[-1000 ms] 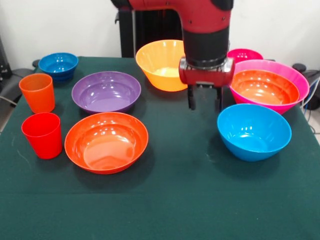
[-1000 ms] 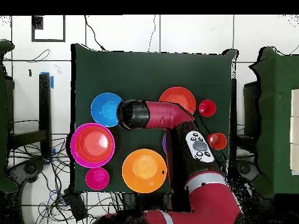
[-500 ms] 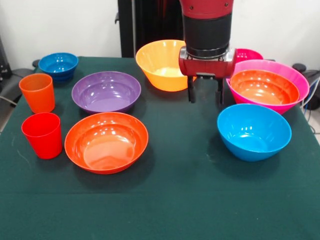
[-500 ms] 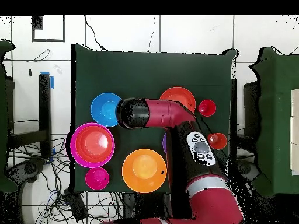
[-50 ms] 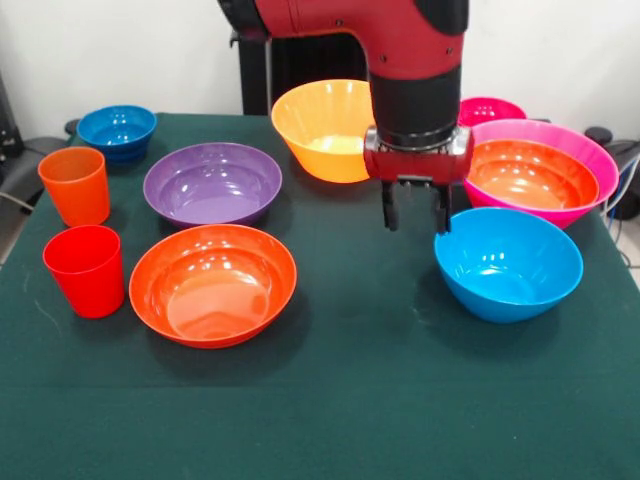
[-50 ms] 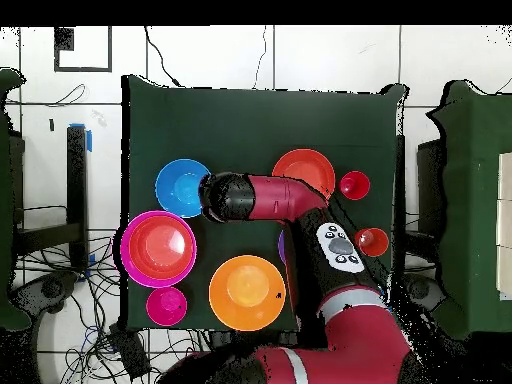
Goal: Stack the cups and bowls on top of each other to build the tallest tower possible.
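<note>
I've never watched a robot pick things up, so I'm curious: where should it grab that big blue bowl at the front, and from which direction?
Probably by the rim, from straight above. The large blue bowl sits upright with its mouth open, and its round, sloping wall looks too wide for the pincer. One finger inside and one outside the thin edge nearest the pincer seems best; the pincer is open beside that edge.

Bright, even light from above: white glints sit inside the blue bowl [image 5: 508,262] and red-orange bowl [image 5: 213,284], each casting soft shadows on the table [image 5: 330,400]. Front view sharp.
</note>
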Controlling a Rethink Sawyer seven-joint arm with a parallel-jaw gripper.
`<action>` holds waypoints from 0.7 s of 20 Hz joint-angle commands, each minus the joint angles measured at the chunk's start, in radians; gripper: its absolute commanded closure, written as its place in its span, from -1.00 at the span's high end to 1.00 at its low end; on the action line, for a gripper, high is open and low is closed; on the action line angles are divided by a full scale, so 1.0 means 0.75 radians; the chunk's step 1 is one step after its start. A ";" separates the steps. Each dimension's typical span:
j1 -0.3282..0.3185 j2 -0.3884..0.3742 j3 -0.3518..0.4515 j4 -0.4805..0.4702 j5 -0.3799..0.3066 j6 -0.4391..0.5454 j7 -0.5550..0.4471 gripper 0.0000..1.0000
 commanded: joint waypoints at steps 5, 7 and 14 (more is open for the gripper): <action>-0.027 0.177 0.159 0.035 -0.053 -0.157 -0.002 1.00; -0.022 0.197 0.166 0.023 -0.051 -0.169 0.006 1.00; -0.022 0.323 0.184 -0.054 -0.063 -0.235 -0.004 1.00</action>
